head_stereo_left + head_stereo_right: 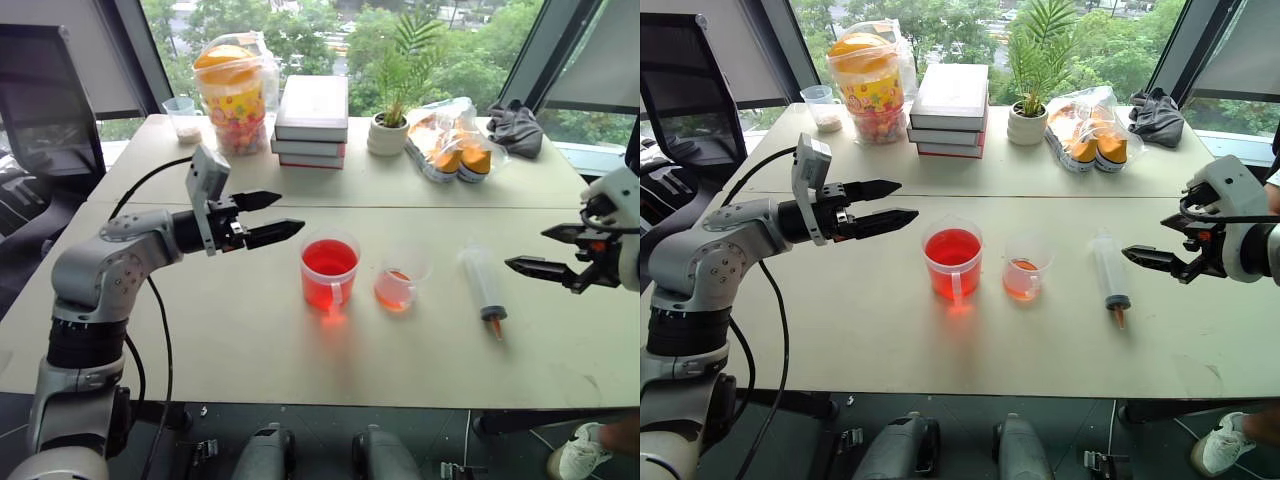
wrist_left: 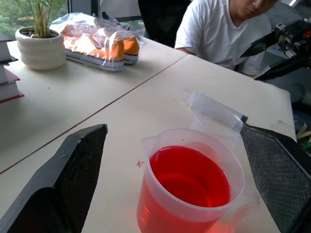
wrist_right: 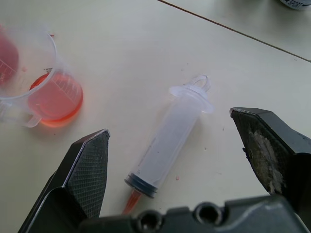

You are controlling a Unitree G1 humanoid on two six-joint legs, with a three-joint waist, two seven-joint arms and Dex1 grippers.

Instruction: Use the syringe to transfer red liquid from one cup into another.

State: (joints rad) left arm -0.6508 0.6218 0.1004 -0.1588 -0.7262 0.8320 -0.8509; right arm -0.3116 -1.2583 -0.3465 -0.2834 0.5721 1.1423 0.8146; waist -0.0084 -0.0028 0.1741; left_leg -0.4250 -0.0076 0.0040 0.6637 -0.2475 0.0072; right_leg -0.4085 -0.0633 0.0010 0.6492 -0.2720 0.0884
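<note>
pale table [image 1: 250,340], printed graduation marks on smaller cup [image 3: 51,99], unreadable

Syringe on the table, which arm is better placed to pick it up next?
Probably the right. The right gripper hangs open just beside the syringe, while the left gripper is just short of the big red cup.

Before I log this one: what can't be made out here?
- Syringe: right wrist view, the orange tip runs behind the right gripper; contents unclear.
- Smaller cup: left wrist view, mostly hidden behind the larger cup.
- Larger cup's graduations: head views, too small.
</note>
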